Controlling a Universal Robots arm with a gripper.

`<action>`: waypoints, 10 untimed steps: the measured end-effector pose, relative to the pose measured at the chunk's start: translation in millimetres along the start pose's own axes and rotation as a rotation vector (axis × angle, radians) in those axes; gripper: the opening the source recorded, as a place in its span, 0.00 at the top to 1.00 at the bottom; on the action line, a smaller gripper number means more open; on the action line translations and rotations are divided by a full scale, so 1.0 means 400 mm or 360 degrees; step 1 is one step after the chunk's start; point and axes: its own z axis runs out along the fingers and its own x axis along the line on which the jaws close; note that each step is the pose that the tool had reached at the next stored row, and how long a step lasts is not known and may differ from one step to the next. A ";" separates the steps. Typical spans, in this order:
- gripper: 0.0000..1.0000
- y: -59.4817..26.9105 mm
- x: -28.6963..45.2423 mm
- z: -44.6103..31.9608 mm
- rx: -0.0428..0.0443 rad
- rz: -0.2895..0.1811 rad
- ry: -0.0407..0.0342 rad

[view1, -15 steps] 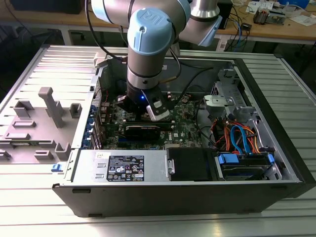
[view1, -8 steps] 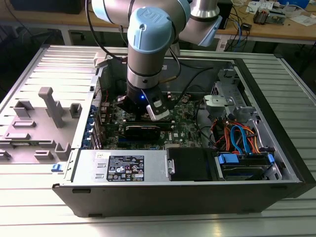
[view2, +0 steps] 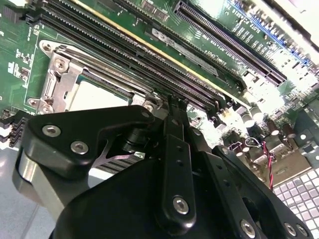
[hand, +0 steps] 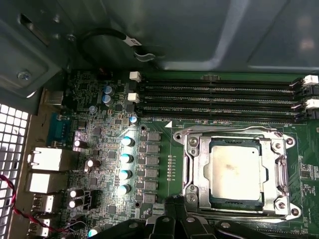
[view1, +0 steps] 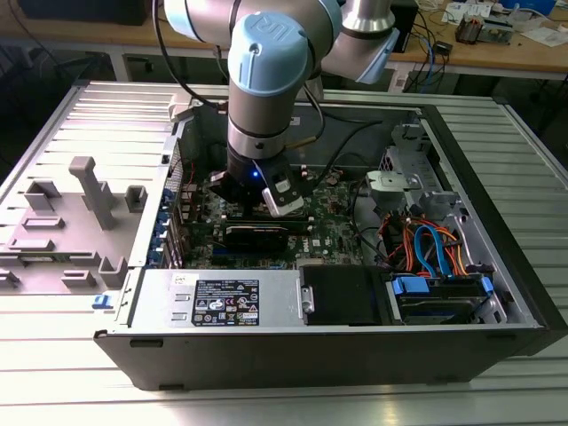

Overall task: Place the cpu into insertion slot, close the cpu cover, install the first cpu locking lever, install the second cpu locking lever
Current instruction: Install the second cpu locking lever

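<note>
While the arm hangs inside the opened computer case (view1: 497, 266), its gripper (view2: 172, 107) sits low over the green motherboard (hand: 164, 164), just beside the insertion slot (hand: 191, 194). In the second wrist view the black fingers (view2: 175, 149) appear drawn together to a narrow tip with nothing visible between them, though the tip itself is partly hidden by the linkage.

Status of work: in the first wrist view the cpu (hand: 234, 171) lies flat and square inside the slot, its dull silver top exposed. The cpu cover (hand: 279, 174) appears to lie down around it, framing the chip through its window. Placement and cover closure are therefore judged done. Whether either locking lever is latched cannot be told; thin metal rods run along the frame edges, but their hooks are not clear.

Markings: a black label (view1: 226, 303) with white printed text and symbols sits on the power supply (view1: 222, 302) in the exterior view; its writing is too small to make out. Fine white board lettering is likewise illegible.
</note>
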 end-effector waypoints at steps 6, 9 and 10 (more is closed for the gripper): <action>0.89 0.003 0.000 0.007 -0.0015 -0.0002 -0.0001; 0.89 0.003 0.000 0.008 -0.0014 -0.0002 0.0000; 0.89 0.003 0.000 0.008 -0.0013 -0.0002 0.0000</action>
